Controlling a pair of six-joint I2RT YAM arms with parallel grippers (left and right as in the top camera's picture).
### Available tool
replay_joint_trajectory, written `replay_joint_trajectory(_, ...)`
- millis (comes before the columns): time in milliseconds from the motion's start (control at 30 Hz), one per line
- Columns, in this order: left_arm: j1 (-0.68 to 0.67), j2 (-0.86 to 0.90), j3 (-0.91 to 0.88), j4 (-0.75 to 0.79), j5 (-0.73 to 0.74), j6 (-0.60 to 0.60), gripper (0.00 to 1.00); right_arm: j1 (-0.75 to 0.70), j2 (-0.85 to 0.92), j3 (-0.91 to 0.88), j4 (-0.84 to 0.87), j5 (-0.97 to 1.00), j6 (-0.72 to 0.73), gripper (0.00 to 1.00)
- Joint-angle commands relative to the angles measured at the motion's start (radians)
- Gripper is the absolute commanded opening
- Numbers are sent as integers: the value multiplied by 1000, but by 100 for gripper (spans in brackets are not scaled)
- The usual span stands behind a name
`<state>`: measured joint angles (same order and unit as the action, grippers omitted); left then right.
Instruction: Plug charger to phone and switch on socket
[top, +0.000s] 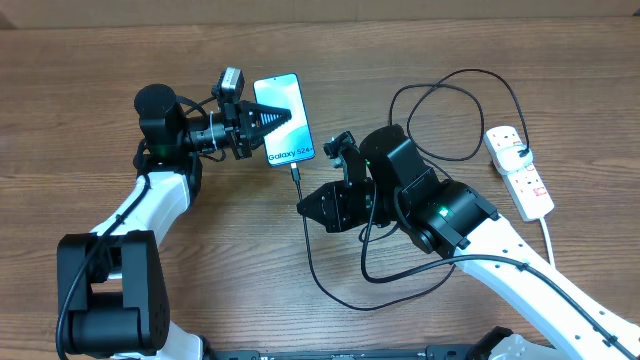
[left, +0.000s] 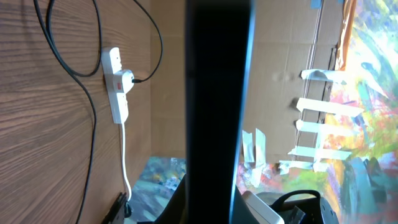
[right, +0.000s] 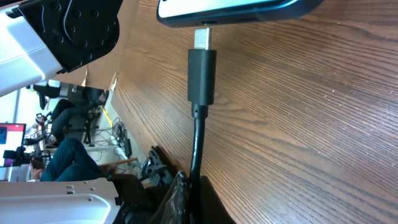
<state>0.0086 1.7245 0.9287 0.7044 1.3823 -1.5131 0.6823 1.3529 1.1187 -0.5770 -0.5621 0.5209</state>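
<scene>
The phone is held above the back middle of the table, screen up, and reads "Galaxy S24". My left gripper is shut on it from the left. In the left wrist view the phone's dark edge fills the centre. My right gripper is shut on the charger cable just below the phone. The black connector points at the phone's bottom edge, and its metal tip meets the port with most of the tip showing. The white plug sits in the socket at the right.
The charger cable loops widely over the table between the phone and the socket and under my right arm. The socket's white cord runs toward the front right. The socket also shows in the left wrist view.
</scene>
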Motion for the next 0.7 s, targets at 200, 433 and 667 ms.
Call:
replay_joint_trajectory(200, -15, 1, 29, 11, 9, 6, 4, 3, 31, 0, 8, -8, 3, 4)
replay_joint_trajectory(433, 0, 1, 29, 11, 55, 80, 4, 3, 31, 0, 8, -8, 2, 4)
replay_joint_trajectory(667, 26, 1, 29, 11, 71, 145, 4, 3, 31, 0, -4, -9, 3, 4)
